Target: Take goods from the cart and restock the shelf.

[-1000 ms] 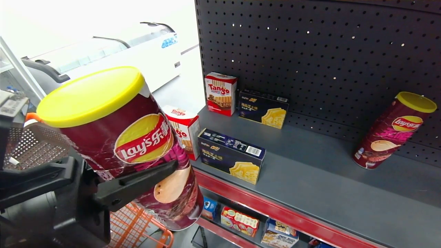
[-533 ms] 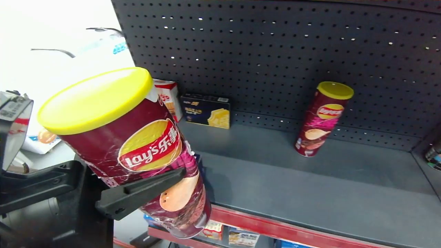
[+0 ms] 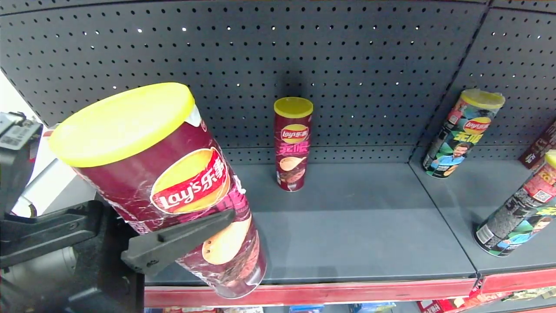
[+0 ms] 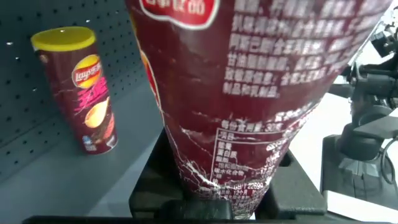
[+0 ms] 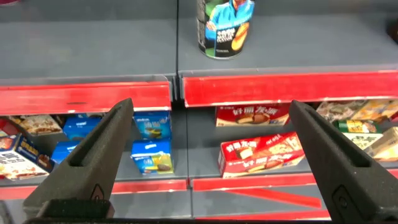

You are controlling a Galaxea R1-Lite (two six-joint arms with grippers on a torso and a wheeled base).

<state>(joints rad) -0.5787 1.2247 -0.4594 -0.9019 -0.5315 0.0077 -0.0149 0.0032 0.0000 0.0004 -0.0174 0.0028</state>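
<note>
My left gripper (image 3: 191,226) is shut on a maroon chip can with a yellow lid (image 3: 160,174), holding it tilted in front of the left end of the grey shelf board (image 3: 347,226). From the left wrist the held can (image 4: 249,106) looms close above the gripper (image 4: 217,202). A second maroon can (image 3: 293,143) stands upright at the back of the board against the pegboard, also the small can (image 4: 78,93) beyond the held one. My right gripper (image 5: 211,109) is open, level with the shelf's red front edge (image 5: 280,87), with nothing between its fingers.
Green and black chip cans (image 3: 462,132) (image 3: 517,213) stand on the adjoining shelf section to the right; one such can (image 5: 224,28) stands near the front edge. Boxed snacks (image 5: 261,152) fill the lower shelf. Bare board lies in front of the upright maroon can.
The head camera has swung right along the shelf: the biscuit boxes left the picture and the green cans came in. The left gripper keeps its hold on the maroon can.
</note>
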